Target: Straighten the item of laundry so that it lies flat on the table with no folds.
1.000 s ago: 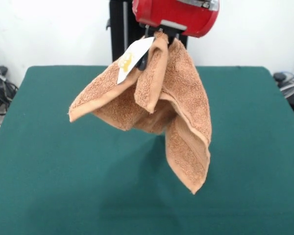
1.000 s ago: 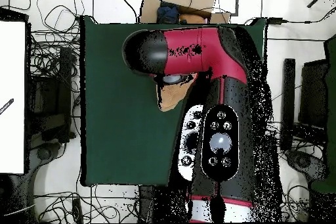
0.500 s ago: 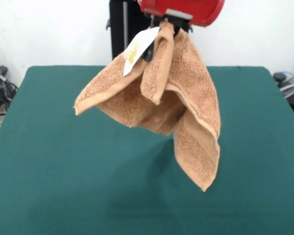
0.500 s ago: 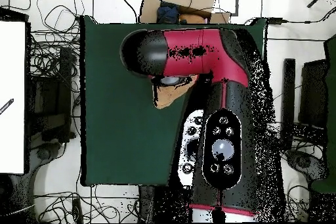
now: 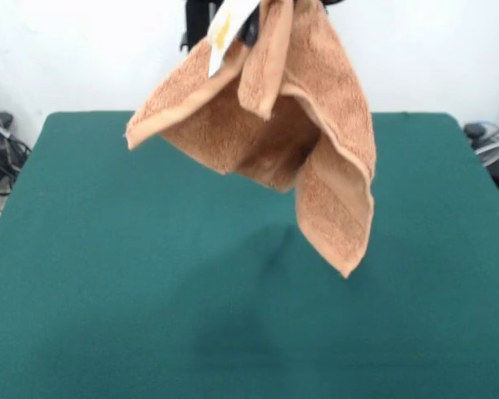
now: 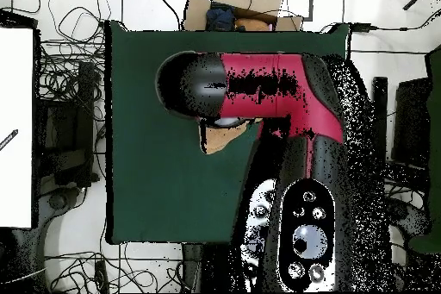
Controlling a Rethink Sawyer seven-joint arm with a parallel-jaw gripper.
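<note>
The item of laundry is an orange-tan terry towel hanging bunched and folded in the air, clear of the table. Its lowest corner dangles at the right, and a white tag with yellow print shows near the top. My gripper is shut on the towel's top, with only a dark finger showing at the picture's upper edge. In the overhead view the red and black arm hides the gripper, and a piece of the towel pokes out beneath it over the table.
A cardboard box lies at the table's top edge in the overhead view. Cables and dark gear crowd the floor at the left, beside a white panel. The towel's shadow falls on the green cloth.
The arm has risen with the towel. The red arm head has left the front view's top, and the towel's lowest corner hangs higher above the table.
</note>
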